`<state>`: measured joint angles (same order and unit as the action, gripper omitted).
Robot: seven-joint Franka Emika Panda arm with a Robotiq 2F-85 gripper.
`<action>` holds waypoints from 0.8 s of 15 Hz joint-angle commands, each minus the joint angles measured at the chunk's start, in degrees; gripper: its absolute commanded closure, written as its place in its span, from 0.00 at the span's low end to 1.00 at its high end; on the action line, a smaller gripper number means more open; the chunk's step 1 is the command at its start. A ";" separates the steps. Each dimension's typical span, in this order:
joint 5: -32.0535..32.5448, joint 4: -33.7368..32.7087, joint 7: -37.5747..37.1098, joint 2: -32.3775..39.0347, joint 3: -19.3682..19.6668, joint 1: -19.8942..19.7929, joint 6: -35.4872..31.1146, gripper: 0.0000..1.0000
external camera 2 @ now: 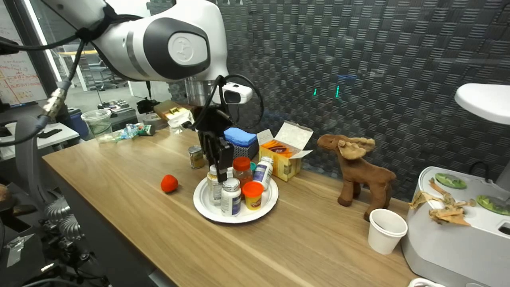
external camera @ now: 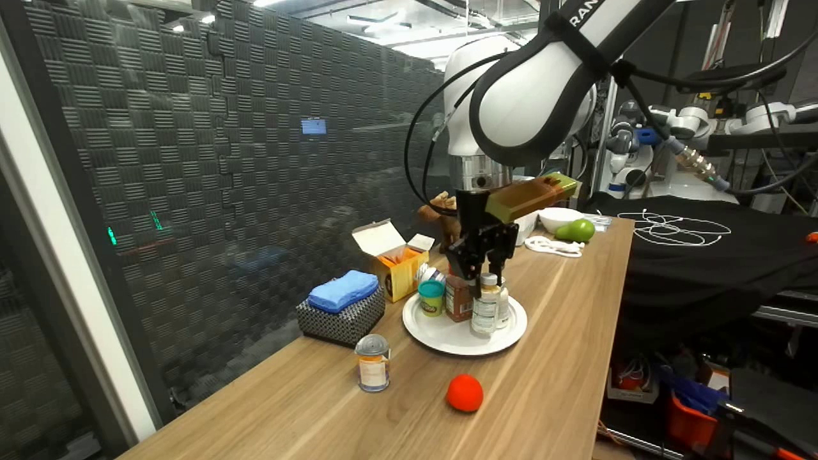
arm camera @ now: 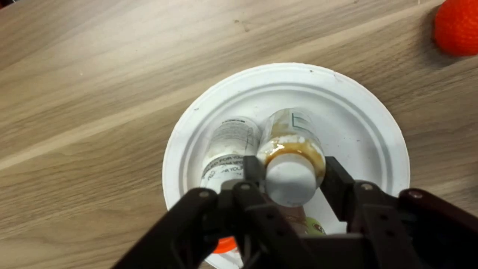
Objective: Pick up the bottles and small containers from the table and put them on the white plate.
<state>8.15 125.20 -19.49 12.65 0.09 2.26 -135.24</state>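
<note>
Bottle (arm camera: 291, 157) sits roughly upright within the edge of the plate (arm camera: 295, 71) facing the ball (arm camera: 459, 28), base contact unclear, gripper (arm camera: 290, 170) pinching its upper sides; probably light, stiff, slick, best held squarely below the cap (arm camera: 290, 181).

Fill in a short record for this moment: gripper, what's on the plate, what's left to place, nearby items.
Gripper: closed on an amber-necked bottle
Position: over the white plate; base contact unclear
On the plate: upright white bottle, red-capped jar, orange-lidded tub, teal-lidded tub, tilted white bottle
Left to place: silvery can, upright on the table
Nearby: orange-red ball, blue cloth on a patterned box, open yellow carton, toy moose
</note>
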 commanded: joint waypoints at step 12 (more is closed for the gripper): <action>3.61 0.43 -1.72 -2.49 -0.61 4.95 0.76 0.01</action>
<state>8.78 124.75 -18.64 13.52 -0.34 4.95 -134.95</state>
